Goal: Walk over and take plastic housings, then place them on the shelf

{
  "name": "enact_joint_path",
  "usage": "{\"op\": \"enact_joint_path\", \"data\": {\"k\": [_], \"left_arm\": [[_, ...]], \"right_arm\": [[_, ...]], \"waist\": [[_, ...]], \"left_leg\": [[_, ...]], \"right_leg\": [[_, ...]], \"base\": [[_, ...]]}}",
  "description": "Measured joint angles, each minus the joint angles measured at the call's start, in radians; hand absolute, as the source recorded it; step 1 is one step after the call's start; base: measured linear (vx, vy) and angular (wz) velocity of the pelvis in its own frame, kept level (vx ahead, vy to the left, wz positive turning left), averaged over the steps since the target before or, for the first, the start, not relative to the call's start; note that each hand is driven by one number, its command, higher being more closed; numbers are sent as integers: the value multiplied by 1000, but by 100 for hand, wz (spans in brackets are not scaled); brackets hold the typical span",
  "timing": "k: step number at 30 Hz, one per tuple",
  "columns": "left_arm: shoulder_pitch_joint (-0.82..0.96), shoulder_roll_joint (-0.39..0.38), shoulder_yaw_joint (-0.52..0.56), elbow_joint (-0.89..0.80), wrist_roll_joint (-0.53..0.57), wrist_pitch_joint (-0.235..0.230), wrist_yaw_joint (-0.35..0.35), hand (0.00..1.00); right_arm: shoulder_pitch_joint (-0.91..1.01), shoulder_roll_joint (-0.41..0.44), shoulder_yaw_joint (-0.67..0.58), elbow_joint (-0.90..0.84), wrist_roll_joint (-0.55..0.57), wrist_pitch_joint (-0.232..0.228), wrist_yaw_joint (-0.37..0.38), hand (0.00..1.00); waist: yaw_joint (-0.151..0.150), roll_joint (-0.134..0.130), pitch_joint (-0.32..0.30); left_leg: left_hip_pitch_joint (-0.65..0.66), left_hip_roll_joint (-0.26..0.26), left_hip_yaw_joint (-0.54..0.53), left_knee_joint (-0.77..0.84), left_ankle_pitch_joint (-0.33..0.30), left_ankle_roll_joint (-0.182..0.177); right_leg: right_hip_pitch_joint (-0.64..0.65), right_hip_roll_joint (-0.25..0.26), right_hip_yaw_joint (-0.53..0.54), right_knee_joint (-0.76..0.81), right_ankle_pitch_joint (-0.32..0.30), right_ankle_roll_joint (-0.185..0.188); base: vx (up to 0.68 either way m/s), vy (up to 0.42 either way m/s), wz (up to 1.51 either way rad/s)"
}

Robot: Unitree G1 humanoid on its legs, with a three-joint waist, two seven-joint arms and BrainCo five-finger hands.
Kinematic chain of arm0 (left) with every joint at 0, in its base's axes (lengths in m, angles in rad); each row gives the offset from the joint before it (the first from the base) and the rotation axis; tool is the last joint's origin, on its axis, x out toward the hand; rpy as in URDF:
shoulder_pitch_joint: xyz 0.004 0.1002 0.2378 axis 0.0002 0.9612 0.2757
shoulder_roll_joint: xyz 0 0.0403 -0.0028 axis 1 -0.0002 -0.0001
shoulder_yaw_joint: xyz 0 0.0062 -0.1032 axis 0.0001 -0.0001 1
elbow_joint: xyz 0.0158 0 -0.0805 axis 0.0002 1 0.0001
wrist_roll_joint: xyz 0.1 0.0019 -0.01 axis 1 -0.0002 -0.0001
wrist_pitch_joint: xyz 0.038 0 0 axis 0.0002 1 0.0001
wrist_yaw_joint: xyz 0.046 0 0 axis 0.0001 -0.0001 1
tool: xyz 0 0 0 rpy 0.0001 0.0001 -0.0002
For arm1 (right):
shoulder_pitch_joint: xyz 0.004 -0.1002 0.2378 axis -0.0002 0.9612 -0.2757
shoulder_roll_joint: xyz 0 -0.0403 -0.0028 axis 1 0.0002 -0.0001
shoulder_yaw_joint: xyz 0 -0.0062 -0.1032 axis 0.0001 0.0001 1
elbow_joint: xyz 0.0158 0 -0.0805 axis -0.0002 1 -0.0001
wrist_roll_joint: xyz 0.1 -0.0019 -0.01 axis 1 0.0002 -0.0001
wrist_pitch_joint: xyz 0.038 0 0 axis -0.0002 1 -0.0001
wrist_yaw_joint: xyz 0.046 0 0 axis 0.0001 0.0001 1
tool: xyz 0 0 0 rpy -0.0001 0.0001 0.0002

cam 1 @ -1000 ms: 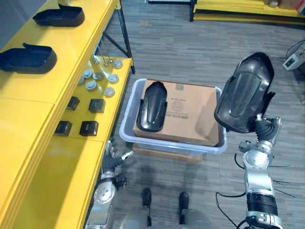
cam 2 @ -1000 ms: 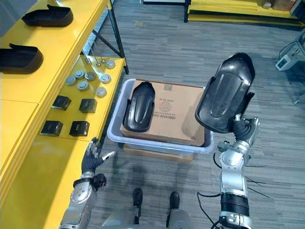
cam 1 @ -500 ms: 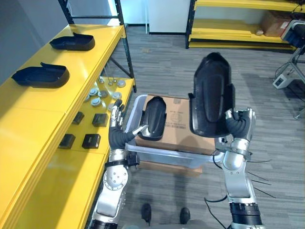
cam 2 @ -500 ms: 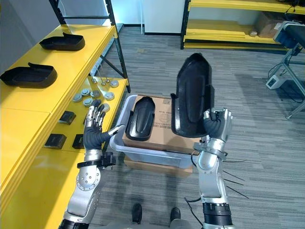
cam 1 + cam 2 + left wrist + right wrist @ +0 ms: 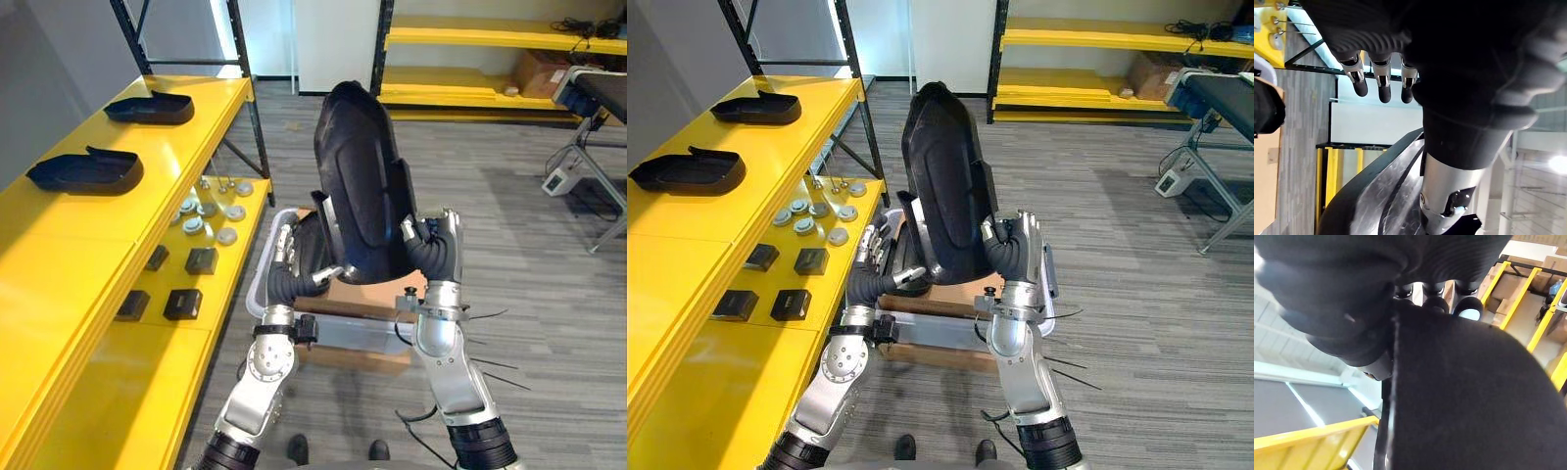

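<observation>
Right hand [image 5: 438, 253] clenched round the lower end of a long black moulded plastic housing [image 5: 358, 186], which it holds upright in the air directly ahead of me. The right wrist view adds the detail of the grip: dark fingertips [image 5: 1435, 302] hooked over the housing's edge.

Left hand [image 5: 292, 272] is just beside that lower end, released and carrying nothing. From the head views I cannot tell whether its thumb touches the housing. The left wrist view shows its fingers [image 5: 1382, 81] straight and clear of the black shell.

Below both hands I see one grey plastic bin [image 5: 345, 331] standing on a cardboard box, with one brown cardboard box [image 5: 1265, 186] in it. A second black housing [image 5: 1265, 105] lies on top of that box. The left wrist view shows only one end of it, and in the head views it is mostly hidden behind the left hand.

To my left stands the yellow two-level shelf [image 5: 59, 245]. Its lower deck carries four small black square blocks [image 5: 202, 260] and, further along, a cluster of round grey caps [image 5: 226, 235], seven by my count. On the upper deck are two more black housings, the nearer one [image 5: 86, 171] and the farther one [image 5: 149, 106], well apart.

My housing tally is four: one in hand, one on the box, two shelved.

Across the aisle is more yellow racking [image 5: 490, 34] with a carton [image 5: 537, 67] on it.
</observation>
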Motion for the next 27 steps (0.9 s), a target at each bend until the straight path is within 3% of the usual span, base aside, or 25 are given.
{"op": "enact_joint_path", "data": {"k": [4, 5, 17, 22, 23, 27], "left_arm": [[-25, 9, -10, 12, -43, 0, 20, 0], [-25, 9, -11, 12, -53, 0, 24, 100], [-53, 59, -8, 56, -180, 2, 68, 100], [-53, 79, -16, 62, -218, 12, 66, 100], [-53, 79, -17, 62, -231, 12, 66, 100], [-53, 79, -18, 63, -251, 14, 65, 100]], "right_arm": [[3, 0, 25, 0, 19, 0, -8, 100], [5, -2, 31, 0, 20, 0, -8, 100], [39, -80, 81, 1, 49, -7, -24, 100], [39, -108, 139, 0, 45, -38, -25, 100], [39, -110, 144, 0, 44, -41, -25, 0], [39, -110, 146, 0, 44, -56, -25, 0]], "waist": [[-4, -2, -15], [-5, -1, -20], [-32, -6, -36], [-43, -4, -56], [-43, -5, -58], [-45, -5, -58]], "left_leg": [[0, 0, 3, 0, 1, 1], [0, 0, 5, 0, 1, 1], [4, 0, 12, 1, 1, 1], [3, 0, 12, 0, -2, -3], [3, 0, 12, 0, -2, -3], [3, 0, 11, 0, -2, -3]], "right_leg": [[-1, 0, 2, 0, 3, 5], [-2, 0, 4, -1, 3, 5], [-2, 0, 12, -2, 5, 1], [-2, 0, 12, -4, 5, -1], [-1, 0, 12, -3, 5, -1], [-1, 0, 12, -3, 5, -1]], "base": [[3, 0, -1], [9, 0, -3], [-1, 0, -1], [0, 0, 0], [0, 0, 0], [0, 0, 0]]}}
